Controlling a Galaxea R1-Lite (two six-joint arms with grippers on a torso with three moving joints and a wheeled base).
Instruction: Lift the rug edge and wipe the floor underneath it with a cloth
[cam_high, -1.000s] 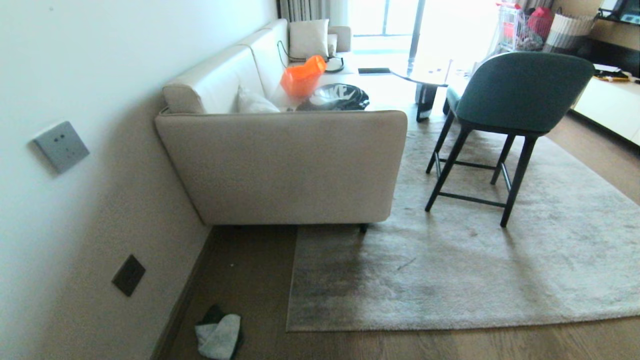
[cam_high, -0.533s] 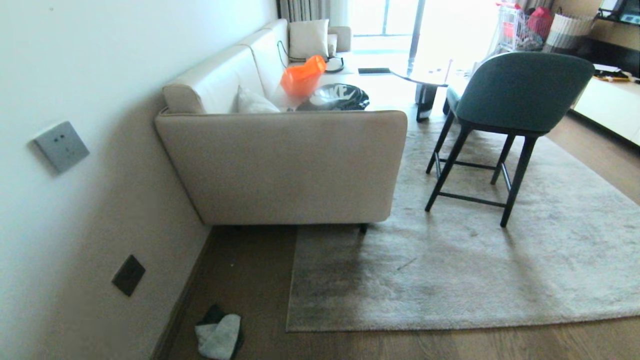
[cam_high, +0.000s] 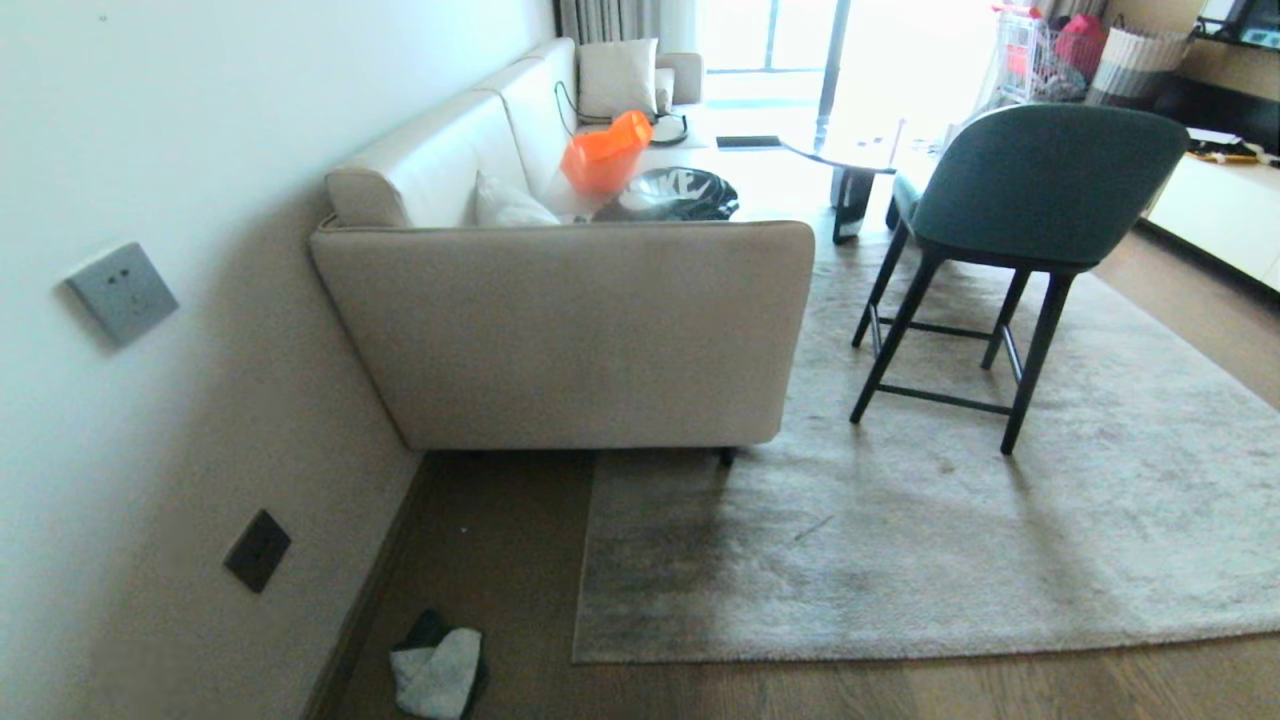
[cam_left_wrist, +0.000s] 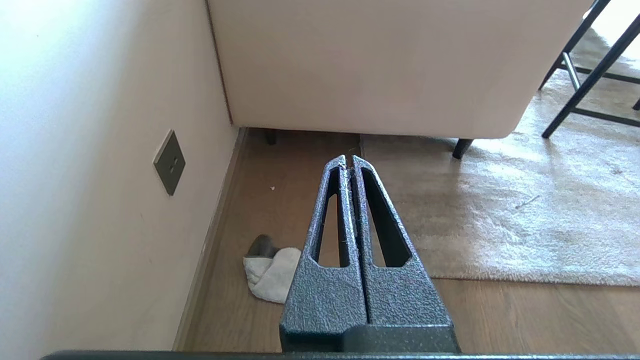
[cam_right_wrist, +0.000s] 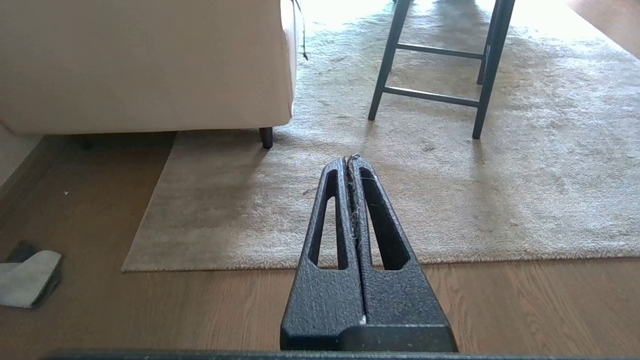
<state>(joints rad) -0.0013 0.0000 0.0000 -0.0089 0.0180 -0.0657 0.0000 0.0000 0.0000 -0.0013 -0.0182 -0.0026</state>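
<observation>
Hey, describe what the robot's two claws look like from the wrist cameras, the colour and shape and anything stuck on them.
Both look alike. The left claw and the right claw are dark grey with a speckled, rough finish. Each has two long fingers tapering from a wide base to a narrow tip, each finger with a long slot cut through it. Pale fibres cling along the right claw's seam. No cables or markings show.

Cloth (cam_high: 437, 675) lies on floor (cam_high: 500, 560) by the wall (cam_high: 150, 450), left of rug edge (cam_high: 582, 600); sofa (cam_high: 580, 330) behind, chair (cam_high: 1010, 230) on rug at right.
</observation>
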